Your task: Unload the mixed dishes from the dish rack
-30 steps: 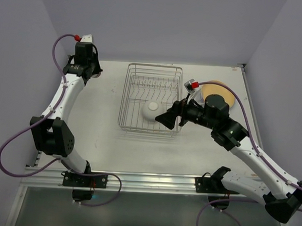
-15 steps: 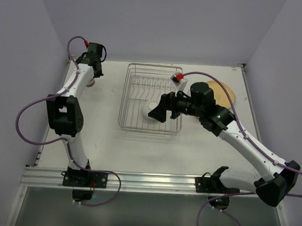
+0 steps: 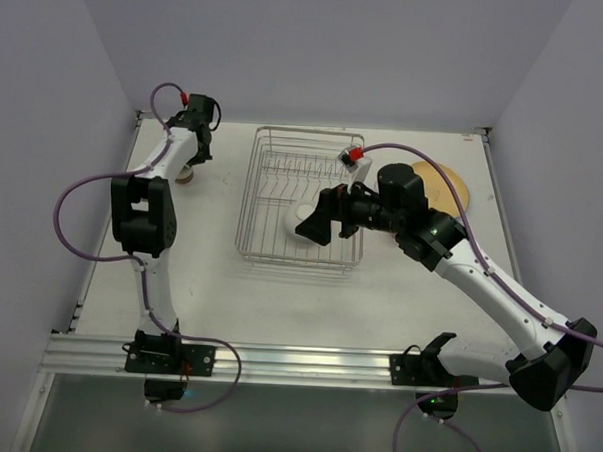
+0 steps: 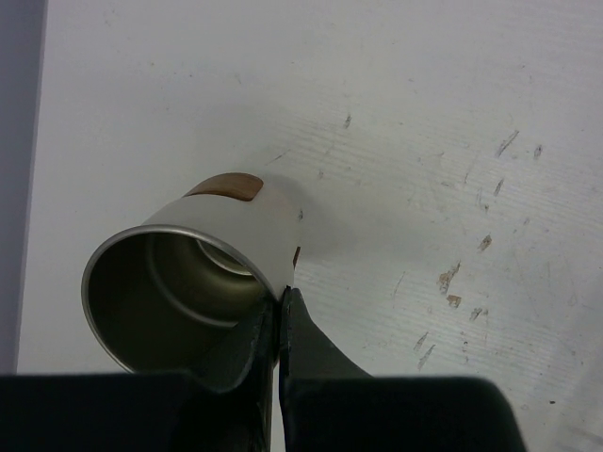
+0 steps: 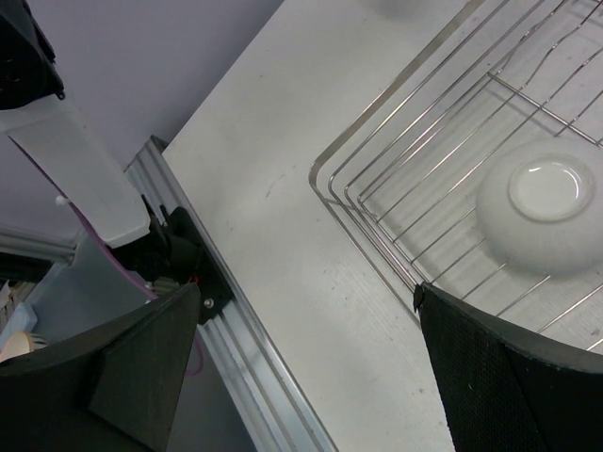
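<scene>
One dish shows in the rectangular silver wire dish rack [image 3: 307, 134]: a round white bowl [image 3: 295, 219]. It sits upside down, foot ring up, on the wires at the near end. The right gripper [image 3: 318, 223] hangs over it, spread wide and holding nothing. In the right wrist view the bowl sits off to the right, not between the fingers. A round yellow-orange plate [image 3: 451, 189] lies flat on the white table [image 3: 219, 282], right of the rack.

The left gripper [image 4: 282, 301] is at the far left of the table, pressed narrow on the wall of a small metal-rimmed cup with a brown patch [image 4: 188, 273]. It looks like a pinch, one finger inside and one outside. Cannot tell whether the cup touches the table.

The bowl is probably stiff, glazed, slick, light to middling in weight, and chips if dropped. The dome gives no purchase, so the best hold is likely across the rim edge with one finger slipped under through the wires. The foot ring is a poorer second choice.
</scene>
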{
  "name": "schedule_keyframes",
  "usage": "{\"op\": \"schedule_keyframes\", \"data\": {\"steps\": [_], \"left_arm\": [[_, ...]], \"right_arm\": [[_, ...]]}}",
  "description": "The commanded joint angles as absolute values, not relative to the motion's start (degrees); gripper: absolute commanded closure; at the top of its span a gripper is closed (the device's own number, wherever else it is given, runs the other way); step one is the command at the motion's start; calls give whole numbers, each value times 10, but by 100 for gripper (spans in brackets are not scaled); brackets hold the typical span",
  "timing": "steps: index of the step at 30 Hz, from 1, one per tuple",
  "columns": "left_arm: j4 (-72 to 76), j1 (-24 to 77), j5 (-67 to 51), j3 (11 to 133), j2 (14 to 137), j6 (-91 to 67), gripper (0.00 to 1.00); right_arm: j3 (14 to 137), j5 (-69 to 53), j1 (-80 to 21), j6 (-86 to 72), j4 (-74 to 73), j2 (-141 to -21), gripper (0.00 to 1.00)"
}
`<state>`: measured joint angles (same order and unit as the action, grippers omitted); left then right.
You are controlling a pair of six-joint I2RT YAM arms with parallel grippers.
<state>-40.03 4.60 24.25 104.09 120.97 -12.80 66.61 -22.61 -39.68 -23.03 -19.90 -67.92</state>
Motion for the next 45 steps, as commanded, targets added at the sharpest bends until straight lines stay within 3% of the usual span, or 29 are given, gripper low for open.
{"op": "schedule_keyframes", "data": {"steps": [1, 4, 6, 13, 19, 27, 32, 35, 36, 38, 39, 45], "left_arm": [[-406, 42, 246, 1078, 1227, -113, 100], [-407, 42, 243, 1083, 1232, -112, 98], [-405, 42, 241, 1082, 1231, -110, 89], [-409, 42, 224, 1088, 1244, -108, 88], [-418, 42, 218, 1093, 1246, -107, 72], [-411, 42, 214, 1091, 1230, -114, 66], [-391, 42, 187, 1084, 1191, -120, 52], [-384, 42, 172, 1078, 1166, -129, 37], [-380, 42, 167, 1066, 1146, -131, 24], [-358, 43, 164, 1047, 1120, -139, 13], [-348, 43, 161, 1023, 1092, -141, 1], [-288, 43, 116, 944, 993, -166, 0]], "right_arm": [[669, -229, -396, -227, -193, -683, 1], [670, -225, -396, -225, -192, -685, 1], [671, -224, -396, -224, -192, -688, 1], [676, -227, -395, -225, -192, -697, 1], [671, -226, -395, -229, -191, -698, 1], [674, -220, -394, -230, -192, -699, 1], [684, -214, -394, -234, -193, -711, 1], [693, -202, -392, -238, -198, -726, 1], [698, -195, -392, -239, -203, -735, 1], [708, -187, -391, -241, -209, -745, 1], [710, -185, -391, -242, -214, -755, 1], [715, -163, -388, -244, -216, -778, 1]]}}
